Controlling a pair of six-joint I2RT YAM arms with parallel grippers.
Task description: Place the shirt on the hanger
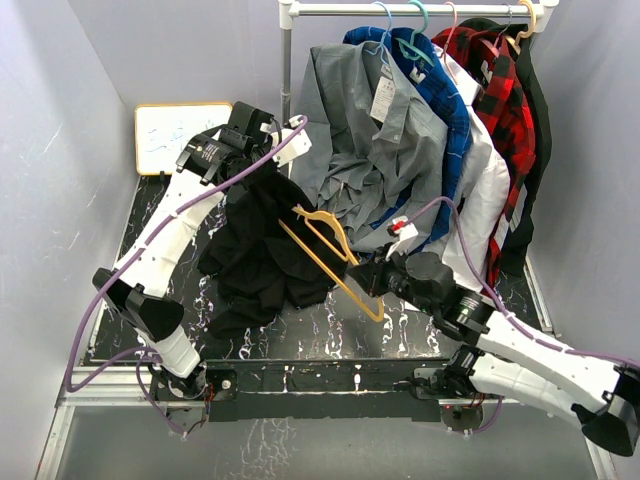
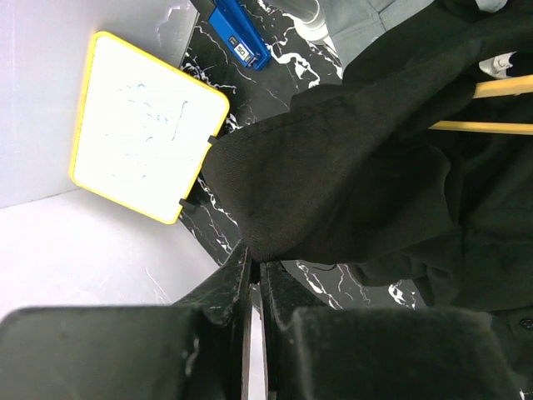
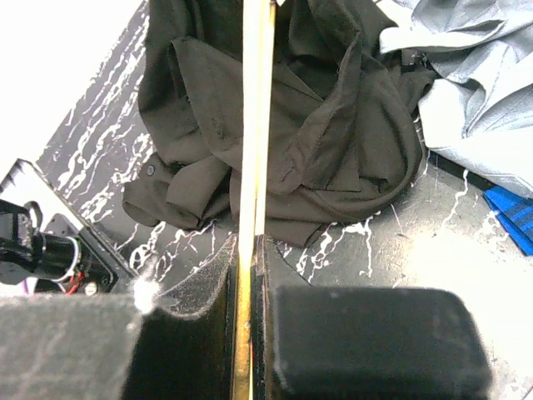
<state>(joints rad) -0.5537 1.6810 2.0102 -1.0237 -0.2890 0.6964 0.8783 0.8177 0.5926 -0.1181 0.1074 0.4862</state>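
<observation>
The black shirt (image 1: 262, 255) hangs in a crumpled bunch from my left gripper (image 1: 268, 178), its lower part piled on the marbled table. In the left wrist view the left gripper (image 2: 254, 258) is shut on a fold of the shirt (image 2: 350, 192). The yellow-orange hanger (image 1: 330, 250) is held tilted against the shirt's right side, one shoulder end toward the shirt. My right gripper (image 1: 368, 283) is shut on its lower end. In the right wrist view the right gripper (image 3: 247, 246) clamps the hanger (image 3: 254, 125), which runs straight up over the shirt (image 3: 333, 142).
A rack (image 1: 400, 10) at the back right holds a grey shirt (image 1: 370, 130), blue, white and red plaid shirts (image 1: 500, 95). A yellow-framed whiteboard (image 1: 180, 135) leans at the back left. Grey walls close both sides.
</observation>
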